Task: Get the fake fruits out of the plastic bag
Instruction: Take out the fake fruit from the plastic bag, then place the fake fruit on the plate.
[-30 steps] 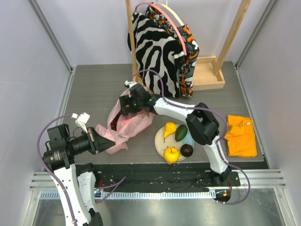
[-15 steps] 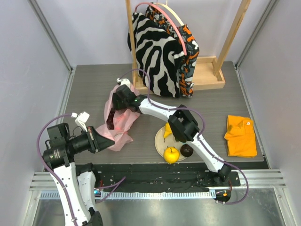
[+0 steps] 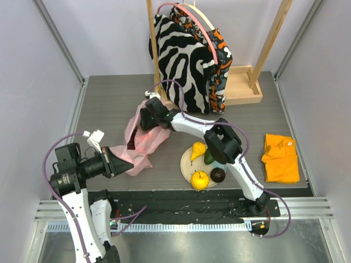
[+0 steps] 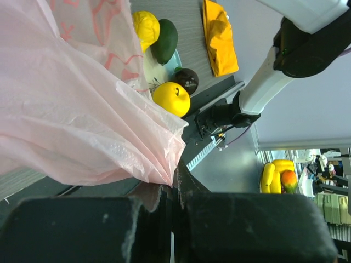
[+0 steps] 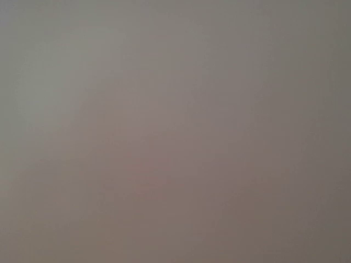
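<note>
The pink plastic bag [image 3: 143, 141] lies left of centre; it fills the upper left of the left wrist view [image 4: 71, 109]. My left gripper [image 3: 125, 162] is shut on its near corner, and the left wrist view shows it [image 4: 174, 189] pinching the film. My right gripper [image 3: 145, 120] is pushed into the bag's far mouth; its fingers are hidden and its wrist view is a blank grey-pink blur. A dark red shape [image 3: 133, 143] shows through the bag. On the plate [image 3: 186, 164] lie a yellow pear [image 3: 197, 149], avocado [image 3: 209, 158], maroon fruit [image 3: 218, 175] and yellow-orange fruit [image 3: 199, 179].
A zebra-striped cloth bag [image 3: 175, 60] hangs on a wooden rack [image 3: 244, 85] at the back. A folded orange cloth [image 3: 281, 159] lies at the right. The right arm's links stretch over the plate's far side.
My right gripper swung left at the bag mouth, then came back slightly right. The bag's upper part shifted with it. My left gripper keeps its hold.
</note>
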Motion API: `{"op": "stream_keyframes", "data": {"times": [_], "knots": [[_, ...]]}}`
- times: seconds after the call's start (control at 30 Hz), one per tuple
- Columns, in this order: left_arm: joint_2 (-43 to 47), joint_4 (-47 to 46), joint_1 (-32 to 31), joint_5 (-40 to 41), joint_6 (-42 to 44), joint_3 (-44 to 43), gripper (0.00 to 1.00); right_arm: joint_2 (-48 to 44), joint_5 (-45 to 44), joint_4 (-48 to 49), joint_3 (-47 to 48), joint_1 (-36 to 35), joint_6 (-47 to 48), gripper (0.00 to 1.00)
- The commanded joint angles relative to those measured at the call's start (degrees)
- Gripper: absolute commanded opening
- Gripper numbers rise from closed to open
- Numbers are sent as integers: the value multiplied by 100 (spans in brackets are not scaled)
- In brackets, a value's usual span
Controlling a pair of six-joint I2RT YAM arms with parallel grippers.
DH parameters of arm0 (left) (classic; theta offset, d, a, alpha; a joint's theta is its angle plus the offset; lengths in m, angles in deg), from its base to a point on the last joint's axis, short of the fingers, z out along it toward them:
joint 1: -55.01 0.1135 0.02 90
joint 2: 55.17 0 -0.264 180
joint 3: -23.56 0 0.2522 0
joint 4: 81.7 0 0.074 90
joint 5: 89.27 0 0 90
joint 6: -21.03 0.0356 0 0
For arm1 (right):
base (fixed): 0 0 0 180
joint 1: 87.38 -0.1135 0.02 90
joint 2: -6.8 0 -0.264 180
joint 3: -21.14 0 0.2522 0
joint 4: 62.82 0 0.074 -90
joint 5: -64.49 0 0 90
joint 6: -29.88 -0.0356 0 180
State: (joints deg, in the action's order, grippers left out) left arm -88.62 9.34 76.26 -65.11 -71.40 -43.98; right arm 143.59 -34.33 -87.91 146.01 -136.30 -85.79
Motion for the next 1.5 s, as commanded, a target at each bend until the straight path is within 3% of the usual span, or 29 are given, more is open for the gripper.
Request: {"op": "stream_keyframes", "data": {"times": [0.0, 0.1, 0.33, 0.43, 0.57, 0.67, 0.83, 0.9, 1.0, 1.13, 1.47], "knots": [[102, 1378, 89, -130, -81, -54, 0, -1004, 809, -115, -527, 67, 281, 5], [128, 1282, 159, -183, -134, -10, 0, -1540, 1258, -238, -879, 120, 291, 1], [50, 474, 283, -139, -607, 87, 0, -2393, 3569, -211, -1600, 208, 316, 1], [-152, -413, 283, 124, -1169, 157, 0, -2736, 4098, -579, -1768, 191, 773, 1], [-319, -1650, 283, 405, -1732, 26, 0, -3254, 4643, -1597, -1786, 199, 2350, 1], [-433, -2127, 283, 660, -1962, -18, 0, -3983, 4722, -2179, -2057, 226, 3668, 1], [-618, -2401, 291, 1020, -2085, 17, 0, -5187, 4776, -3029, -2769, 384, 4858, 1], [-628, -2454, 283, 1082, -2138, -10, 0, -5364, 4523, -3549, -2989, 384, 5691, 1], [-601, -2568, 283, 1126, -2234, -54, 0, -5593, 4161, -3911, -3569, 559, 6159, 1], [-610, -2595, 283, 1126, -2305, -106, 0, -5374, 3888, -3973, -3939, 595, 6311, 1], [-478, -2410, 291, 1249, -2288, -177, 0, -3986, 3510, -3867, -3430, 586, 6618, 3]]}}
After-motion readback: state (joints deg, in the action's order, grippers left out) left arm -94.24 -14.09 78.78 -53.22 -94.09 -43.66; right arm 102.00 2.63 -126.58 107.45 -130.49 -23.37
